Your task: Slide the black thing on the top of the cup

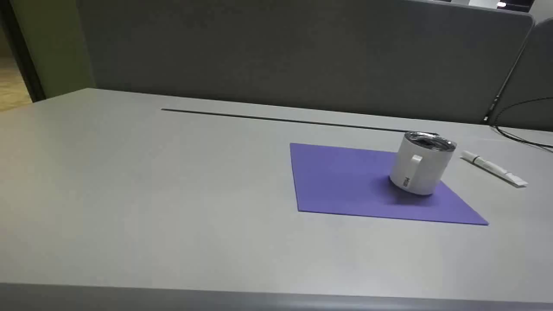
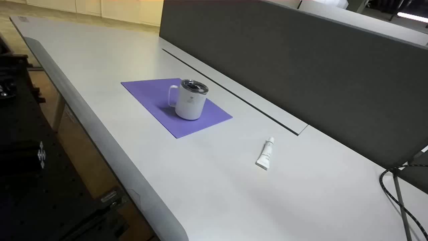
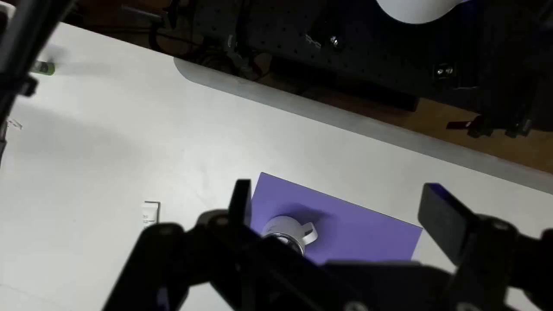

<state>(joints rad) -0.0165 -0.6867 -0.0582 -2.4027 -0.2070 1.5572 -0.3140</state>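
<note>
The white cup (image 1: 421, 170) stands upright on a purple mat, with its handle to one side. It also shows in an exterior view (image 2: 190, 104) and in the wrist view (image 3: 283, 225). Its dark lid has a silvery rim. The black thing (image 2: 193, 86) sits on top of this lid; it shows small and dark in both exterior views (image 1: 429, 141). In the wrist view the gripper's base hides most of the lid, and I cannot make out the slider there. My gripper (image 3: 342, 211) is open and empty, well above the cup and mat. The exterior views do not show it.
The purple mat (image 1: 337, 185) lies on the white table (image 1: 173, 194). A slim white tube (image 2: 265, 154) lies beside the mat. A dark grey partition (image 1: 276, 56) stands along the table's back edge. A black cable (image 2: 401, 206) lies at the far end.
</note>
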